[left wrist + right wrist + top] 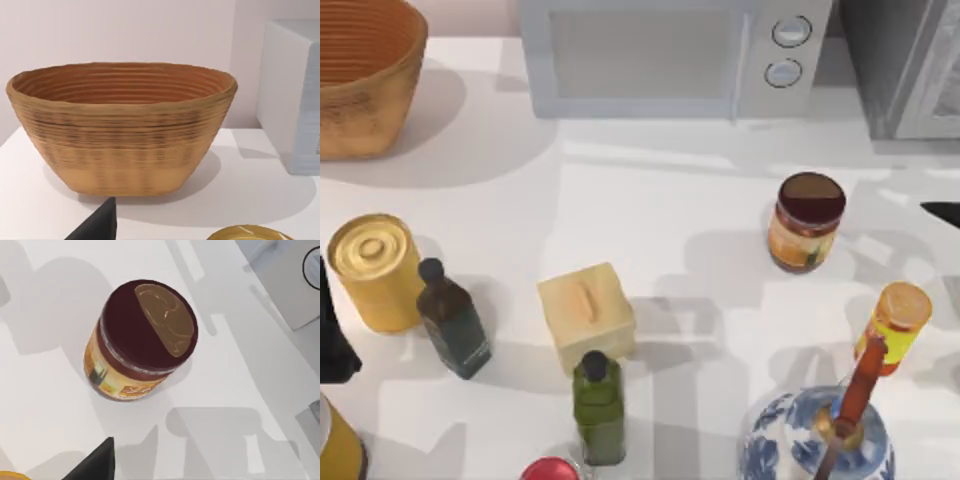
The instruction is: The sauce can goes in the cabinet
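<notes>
The sauce can [807, 222] stands upright on the white table right of centre, with a dark maroon top and an orange-yellow label. The right wrist view looks down on the sauce can [142, 342] from close above. The cabinet [905, 65], dark grey with a pale framed door, stands at the back right corner. My right gripper [945, 212] pokes in at the right edge, level with the can and apart from it. My left gripper [332, 340] sits at the left edge beside the large yellow can.
A white microwave [670, 55] stands at the back centre and a wicker basket [360, 70] at the back left. A large yellow can [375, 270], dark bottle [450, 320], pale block [585, 315], green bottle [598, 405], yellow bottle [895, 325] and blue-white vase [815, 440] crowd the front.
</notes>
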`<control>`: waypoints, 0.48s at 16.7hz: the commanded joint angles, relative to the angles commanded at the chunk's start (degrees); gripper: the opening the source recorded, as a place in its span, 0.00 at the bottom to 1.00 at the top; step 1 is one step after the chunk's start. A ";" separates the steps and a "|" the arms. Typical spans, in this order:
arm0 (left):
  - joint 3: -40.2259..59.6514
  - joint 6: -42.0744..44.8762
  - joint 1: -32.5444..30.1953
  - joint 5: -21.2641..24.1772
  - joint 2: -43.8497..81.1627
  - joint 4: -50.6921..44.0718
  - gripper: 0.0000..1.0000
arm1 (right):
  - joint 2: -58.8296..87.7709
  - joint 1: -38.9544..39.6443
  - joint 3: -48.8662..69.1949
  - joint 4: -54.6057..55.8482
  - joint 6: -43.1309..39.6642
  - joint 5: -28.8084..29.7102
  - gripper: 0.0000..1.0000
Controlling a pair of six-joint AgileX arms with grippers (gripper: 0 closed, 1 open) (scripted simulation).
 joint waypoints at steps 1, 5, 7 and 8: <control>0.00 0.00 0.00 0.00 0.00 0.00 1.00 | 5.38 -0.07 3.71 -2.12 -3.49 -2.13 1.00; 0.00 0.00 0.00 0.00 0.00 0.00 1.00 | 25.16 -0.32 16.51 -10.28 -15.75 -10.03 1.00; 0.00 0.00 0.00 0.00 0.00 0.00 1.00 | 33.48 -0.25 21.53 -13.70 -20.74 -13.50 1.00; 0.00 0.00 0.00 0.00 0.00 0.00 1.00 | 37.18 -0.17 23.63 -15.14 -22.89 -15.05 1.00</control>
